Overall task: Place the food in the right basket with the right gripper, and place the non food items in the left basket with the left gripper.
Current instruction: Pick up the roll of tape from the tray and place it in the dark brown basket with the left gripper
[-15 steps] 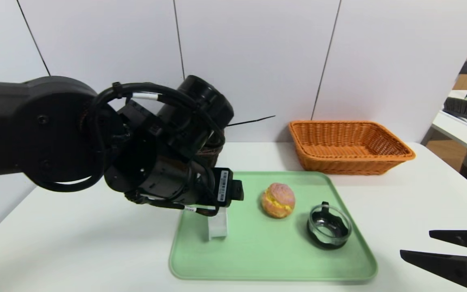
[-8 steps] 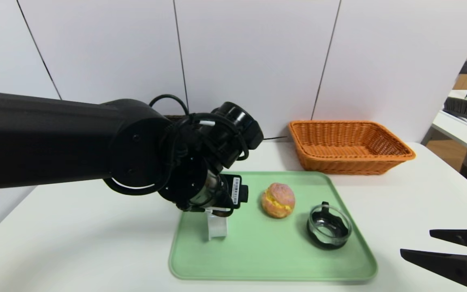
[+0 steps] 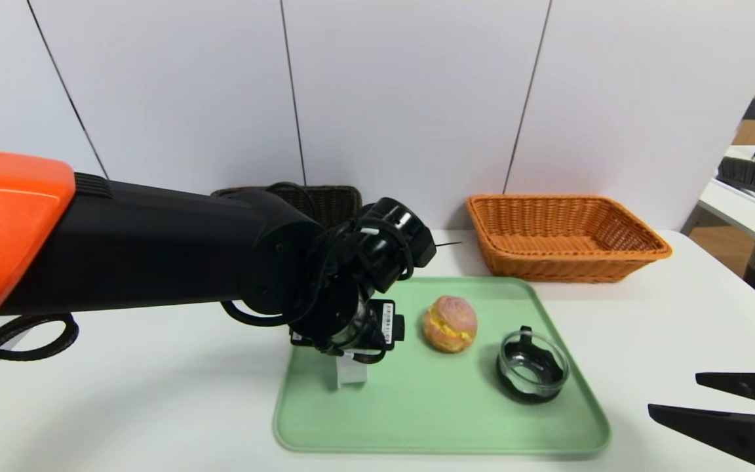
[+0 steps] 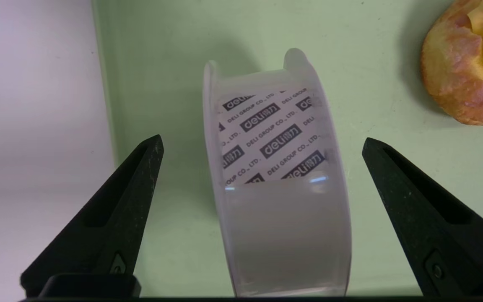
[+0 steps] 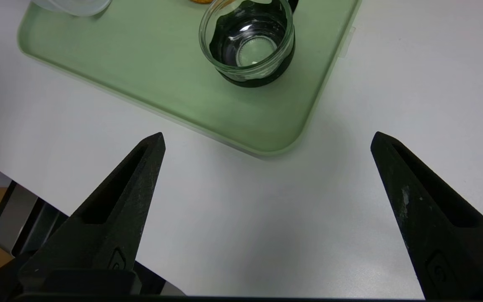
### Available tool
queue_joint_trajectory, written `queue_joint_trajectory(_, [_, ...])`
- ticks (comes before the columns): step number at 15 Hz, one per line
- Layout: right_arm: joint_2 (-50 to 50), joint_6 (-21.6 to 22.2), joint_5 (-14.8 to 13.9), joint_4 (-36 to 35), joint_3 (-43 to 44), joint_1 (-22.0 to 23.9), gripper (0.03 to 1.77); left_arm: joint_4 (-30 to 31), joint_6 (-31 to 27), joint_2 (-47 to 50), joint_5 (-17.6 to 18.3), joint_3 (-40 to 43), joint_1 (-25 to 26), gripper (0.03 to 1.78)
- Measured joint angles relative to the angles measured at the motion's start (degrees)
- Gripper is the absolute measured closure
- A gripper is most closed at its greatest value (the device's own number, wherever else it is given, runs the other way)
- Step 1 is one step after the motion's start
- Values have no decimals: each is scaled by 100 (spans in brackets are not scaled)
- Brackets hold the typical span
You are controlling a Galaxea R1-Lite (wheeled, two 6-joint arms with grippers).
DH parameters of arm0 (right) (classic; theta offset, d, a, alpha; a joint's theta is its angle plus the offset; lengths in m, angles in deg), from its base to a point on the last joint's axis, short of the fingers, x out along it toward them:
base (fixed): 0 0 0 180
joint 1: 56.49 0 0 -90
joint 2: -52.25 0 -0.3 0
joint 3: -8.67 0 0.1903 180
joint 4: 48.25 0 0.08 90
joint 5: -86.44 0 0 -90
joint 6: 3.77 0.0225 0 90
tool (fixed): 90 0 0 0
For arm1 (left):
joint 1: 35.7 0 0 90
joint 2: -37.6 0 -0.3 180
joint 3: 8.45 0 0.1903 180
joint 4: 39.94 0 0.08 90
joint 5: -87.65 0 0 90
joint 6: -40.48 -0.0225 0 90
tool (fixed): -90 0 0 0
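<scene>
The roll [image 4: 275, 176] is standing on edge at the left end of the green tray [image 3: 443, 419], its printed core facing up toward the left wrist camera. The left claw [image 4: 262, 144] is hanging over it, gaping wide with one finger on each side of the roll and touching neither. The bun [image 3: 450, 323] is sitting just right of the roll on the tray, and the glass dish [image 3: 532, 367] is sitting further right, nearer the front edge. The dark basket [image 3: 325, 196] is showing behind the left arm at the back of the white surface [image 3: 122, 406]; the orange basket [image 3: 564, 237] is sitting at the back right. The right claw [image 5: 266, 140] is hovering spread wide above the surface, off the tray's right front corner.
</scene>
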Motion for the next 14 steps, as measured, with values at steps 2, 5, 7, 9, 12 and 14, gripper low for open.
queue_joint_trajectory(2, [6,0,5,0,-4,4,10,-9,9,-17,17,-12,-5,32])
queue_joint_trajectory(5, [9,0,16,2,-4,6,10,-6,-7,-20,16,2,-5,76])
queue_joint_trajectory(7, [11,7,13,5,-4,6,10,-9,-9,-22,13,16,-9,99])
queue_joint_trajectory(9, [9,7,20,2,-4,6,10,-6,-2,-20,13,21,-9,122])
queue_joint_trajectory(12, [4,9,17,0,-4,6,10,-20,-9,-6,11,22,-9,122])
queue_joint_trajectory(14, [4,9,20,2,0,6,10,-17,-27,46,13,18,-5,122])
